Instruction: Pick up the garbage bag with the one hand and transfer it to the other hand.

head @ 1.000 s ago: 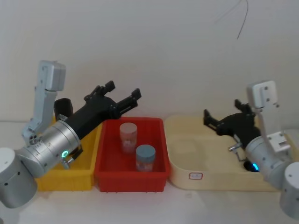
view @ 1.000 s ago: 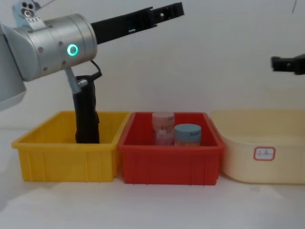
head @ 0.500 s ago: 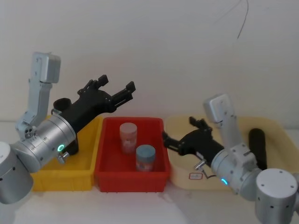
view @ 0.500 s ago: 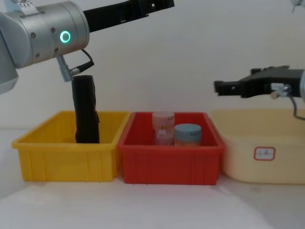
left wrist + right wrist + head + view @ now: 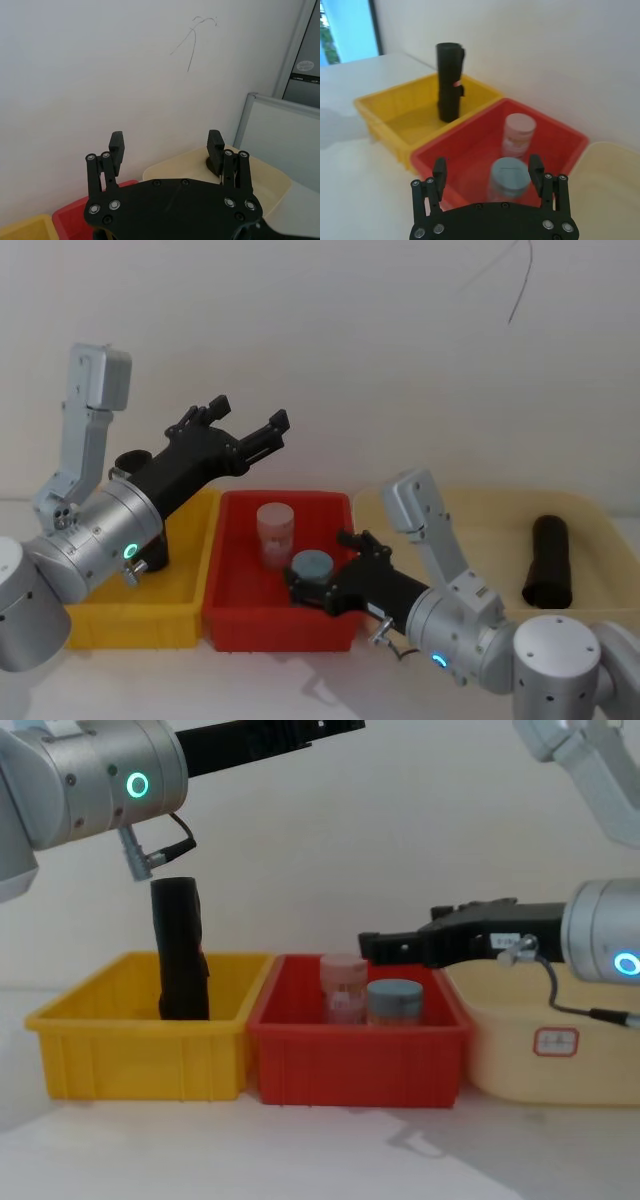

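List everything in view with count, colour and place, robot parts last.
Yellow bin: 1, yellow, left on the table.
Red bin: 1, red, middle.
Tub: 1, cream, right.
Garbage bag: 1, black, upright in the yellow bin.
Second roll: 1, black, lying in the tub.
Pink-lidded jar: 1, pinkish, in the red bin.
Blue-lidded jar: 1, blue lid, in the red bin.
Table: 1, white, under the bins.
Left gripper: 1, black, open, raised high over the bins.
Right gripper: 1, black, open, above the jars.

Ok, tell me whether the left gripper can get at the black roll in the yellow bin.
Probably yes. The garbage bag stands upright in the yellow bin, well above its rim, its top free. The left gripper is open, raised above the bins; the right gripper is off over the red bin.
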Available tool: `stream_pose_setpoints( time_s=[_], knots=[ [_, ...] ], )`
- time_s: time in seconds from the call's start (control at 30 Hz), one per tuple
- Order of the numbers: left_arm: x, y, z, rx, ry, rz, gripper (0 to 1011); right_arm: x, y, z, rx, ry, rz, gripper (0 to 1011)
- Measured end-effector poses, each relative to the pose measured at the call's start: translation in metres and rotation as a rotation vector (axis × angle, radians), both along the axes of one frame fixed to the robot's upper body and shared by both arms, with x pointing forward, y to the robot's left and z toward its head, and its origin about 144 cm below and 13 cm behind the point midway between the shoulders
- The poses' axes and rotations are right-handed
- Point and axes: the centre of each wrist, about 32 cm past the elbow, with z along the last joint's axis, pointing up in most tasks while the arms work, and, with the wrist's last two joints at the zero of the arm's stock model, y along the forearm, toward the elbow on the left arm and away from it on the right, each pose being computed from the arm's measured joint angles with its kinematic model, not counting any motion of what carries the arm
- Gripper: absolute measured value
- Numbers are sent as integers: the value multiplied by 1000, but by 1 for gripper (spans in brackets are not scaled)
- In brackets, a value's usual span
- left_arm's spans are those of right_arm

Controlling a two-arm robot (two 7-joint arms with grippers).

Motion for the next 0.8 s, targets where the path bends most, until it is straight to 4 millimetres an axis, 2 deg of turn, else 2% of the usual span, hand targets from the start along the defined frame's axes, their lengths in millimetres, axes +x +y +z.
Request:
stream_pose_setpoints(
  time_s=[0.37, 0.8],
  knots=[
    [0, 0, 2, 3, 0, 4, 1000, 5, 9, -6, 33, 76, 60, 1000],
    [0, 0, 3, 5, 0, 5, 1000, 28, 9, -10, 52, 132, 56, 1000]
  ],
)
